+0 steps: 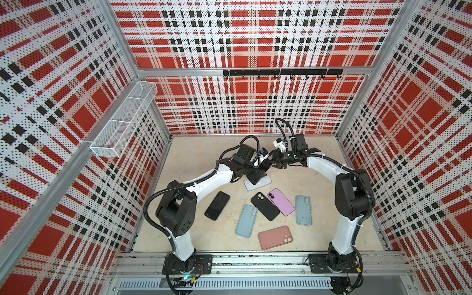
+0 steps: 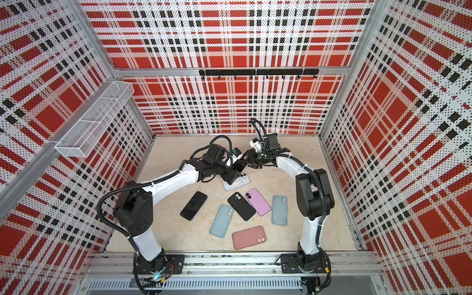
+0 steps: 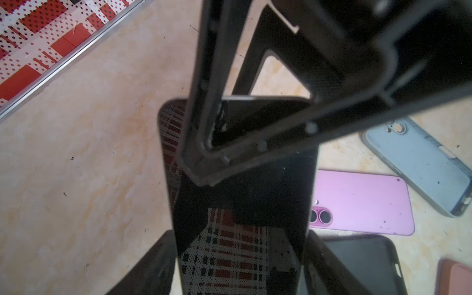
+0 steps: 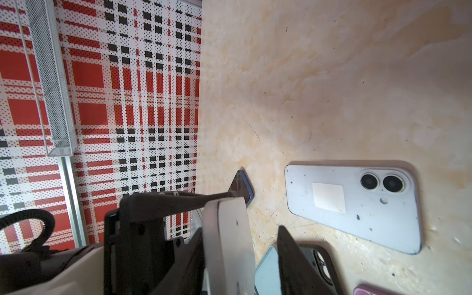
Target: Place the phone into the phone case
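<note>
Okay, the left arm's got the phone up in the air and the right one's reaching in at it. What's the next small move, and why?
Probably close the right gripper on the free end of the phone. The left gripper clamps its other end, holding it off the table. The right fingers straddle the free end but are not clearly gripping it yet.

I hold the phone (image 3: 255, 194) in my left gripper (image 3: 240, 255) over the back middle of the table (image 1: 194, 158); my right gripper (image 1: 272, 164) is at its far end. Below lies a second phone (image 1: 263, 184); nearer the front, a third phone (image 1: 217, 205) left, a case (image 1: 303, 210) right.
</note>
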Motion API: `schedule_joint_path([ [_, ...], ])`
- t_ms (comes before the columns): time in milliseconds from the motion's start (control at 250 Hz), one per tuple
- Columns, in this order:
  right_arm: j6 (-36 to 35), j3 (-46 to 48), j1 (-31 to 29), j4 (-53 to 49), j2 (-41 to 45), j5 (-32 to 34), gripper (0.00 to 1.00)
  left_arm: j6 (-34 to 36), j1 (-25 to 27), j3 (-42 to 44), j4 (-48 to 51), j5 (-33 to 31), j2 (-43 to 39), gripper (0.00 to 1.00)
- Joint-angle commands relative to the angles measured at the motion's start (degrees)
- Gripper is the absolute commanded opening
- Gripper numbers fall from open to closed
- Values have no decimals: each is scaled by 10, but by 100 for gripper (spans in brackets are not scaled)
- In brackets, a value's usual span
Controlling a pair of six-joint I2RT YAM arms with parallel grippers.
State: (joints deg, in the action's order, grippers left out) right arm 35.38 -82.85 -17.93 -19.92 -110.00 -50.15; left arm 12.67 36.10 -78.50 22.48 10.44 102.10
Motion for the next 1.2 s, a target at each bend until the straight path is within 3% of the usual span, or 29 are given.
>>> schedule_joint_path([
  [0,-12,-12,-4,12,-8,-10,40,13,6,-30,-8,1,-14,56],
  [392,-30,-19,-6,-9,2,-2,10,15,6,-45,0,-17,-12,58],
  [588,-21,-22,1,-5,22,20,7,-9,-1,-40,-1,-52,-25,71],
  [772,9,1,22,45,68,36,6,-63,-23,8,-19,-38,-102,78],
  [872,23,39,34,112,112,39,6,-130,-49,50,-32,0,-161,84],
  [984,57,95,49,224,164,25,7,-252,-104,114,-79,103,-220,90],
  [1084,100,132,57,324,196,6,8,-397,-162,198,-194,227,-255,94],
  [1197,165,162,56,429,207,-10,8,-519,-183,264,-335,308,-267,97],
])
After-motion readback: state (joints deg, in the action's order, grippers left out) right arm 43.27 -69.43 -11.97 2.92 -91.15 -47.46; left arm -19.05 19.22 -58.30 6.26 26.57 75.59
